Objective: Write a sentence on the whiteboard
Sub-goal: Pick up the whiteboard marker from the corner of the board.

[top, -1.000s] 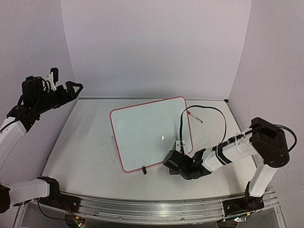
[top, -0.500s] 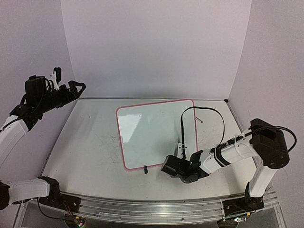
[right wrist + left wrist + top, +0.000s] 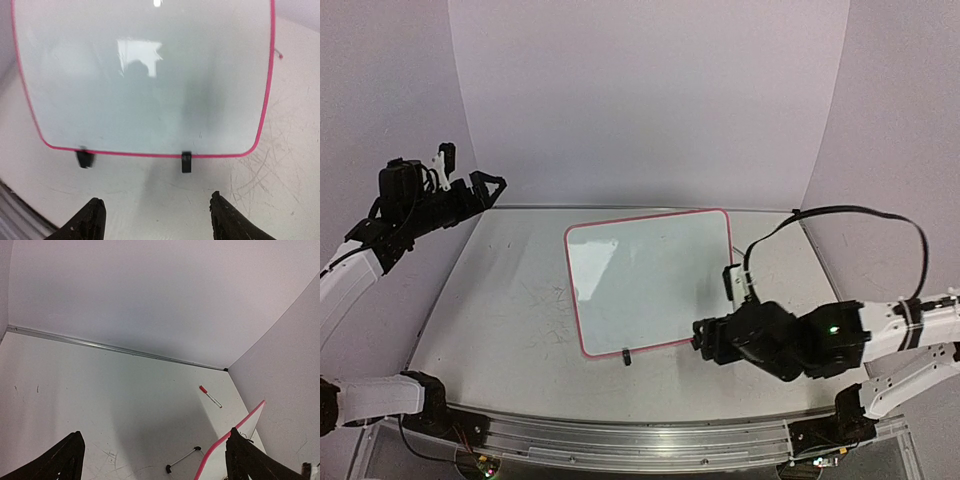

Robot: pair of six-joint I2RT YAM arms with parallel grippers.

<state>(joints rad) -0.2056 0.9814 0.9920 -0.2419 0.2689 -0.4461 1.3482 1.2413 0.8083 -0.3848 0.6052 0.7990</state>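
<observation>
Since a second ago the whiteboard has turned squarer to the table's near edge, and the right gripper has drawn back from it and let its fingers spread. They now stand apart with nothing between them, well above the table. From the right wrist, the whiteboard lies just ahead of the fingertips and wider than the gap between them. Its pink rim runs across in front, and its glossy face shows glare and a dim reflected shadow. Two black clip feet sit on that near rim, one ahead of the right finger and the other ahead of the left finger.

The left gripper hangs raised at the far left, well apart from the whiteboard, with its fingers spread wide and holding nothing. From its wrist, a red-capped pen lies on the table beyond the right finger, and the whiteboard's pink edge rises just beside that fingertip.
</observation>
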